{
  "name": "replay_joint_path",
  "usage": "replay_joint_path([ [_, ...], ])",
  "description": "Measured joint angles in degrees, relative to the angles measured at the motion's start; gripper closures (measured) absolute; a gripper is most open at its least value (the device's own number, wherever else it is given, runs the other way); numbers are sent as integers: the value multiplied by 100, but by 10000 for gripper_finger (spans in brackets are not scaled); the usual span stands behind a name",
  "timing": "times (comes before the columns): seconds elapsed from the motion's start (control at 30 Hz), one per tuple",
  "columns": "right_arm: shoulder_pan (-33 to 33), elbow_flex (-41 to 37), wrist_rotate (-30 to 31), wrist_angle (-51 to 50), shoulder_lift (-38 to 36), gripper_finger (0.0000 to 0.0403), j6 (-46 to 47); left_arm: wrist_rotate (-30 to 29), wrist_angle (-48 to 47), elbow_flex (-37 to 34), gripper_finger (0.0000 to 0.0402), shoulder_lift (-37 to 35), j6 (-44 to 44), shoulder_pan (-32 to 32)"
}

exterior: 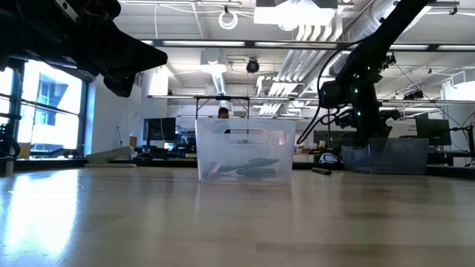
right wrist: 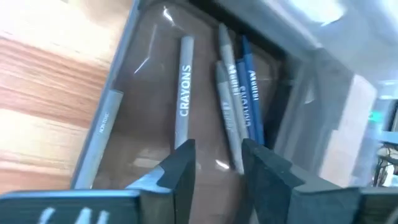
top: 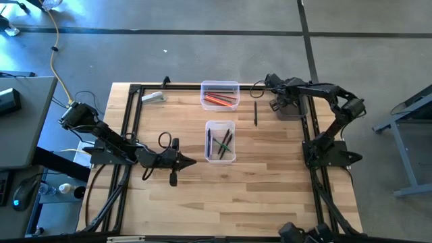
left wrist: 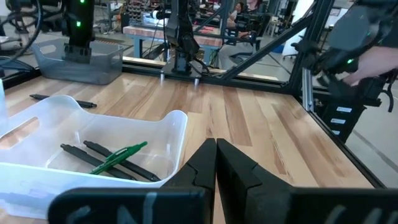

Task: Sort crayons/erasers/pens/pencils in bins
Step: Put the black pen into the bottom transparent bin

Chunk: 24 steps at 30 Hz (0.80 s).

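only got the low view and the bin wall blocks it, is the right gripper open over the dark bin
Observer: Yes, the right gripper stands open above the dark grey bin, with nothing between its fingers.
Operator: whats inside that bin
Observer: Crayons, grey and blue ones, lying on its floor.
Operator: anything behind the near clear bin
Observer: A second clear bin sits straight behind it, holding red pencils.
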Motion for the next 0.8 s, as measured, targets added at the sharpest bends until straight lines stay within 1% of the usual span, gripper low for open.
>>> replay_joint_path([
  [0.13, 2, 261, -8, -521, -376, 270, -24, -6, 0, 0, 401, 0, 0, 0],
  [0.23, 59, 331, -333, -749, -838, 284, -147, -8, 0, 0, 401, 0, 3, 0],
  [0.3, 114, 336, -724, -721, -1222, 308, -172, -8, 0, 0, 401, 0, 8, 0],
  [0.37, 181, 332, -1154, -617, -1593, 344, -137, -10, 0, 0, 401, 0, 27, 0],
  [0.43, 325, 224, -1504, -311, -1991, 383, -73, -10, 0, 0, 401, 0, 26, 0],
  [0.47, 409, 159, -1633, -193, -2148, 393, 12, -10, 0, 0, 401, 0, 30, 0],
  [0.5, 518, 106, -1750, -104, -2278, 394, 152, -13, 0, 0, 401, 0, 48, 0],
  [0.57, 776, 16, -1906, 35, -2427, 384, 445, -15, 1, 0, 401, 0, 48, 0],
  [0.67, 1195, -147, -1893, 329, -2470, 381, 885, -15, 0, 0, 401, 0, 22, 0],
  [0.8, 1635, -396, -1863, 885, -2323, 385, 1339, -17, 0, 0, 401, 0, -42, -4],
])
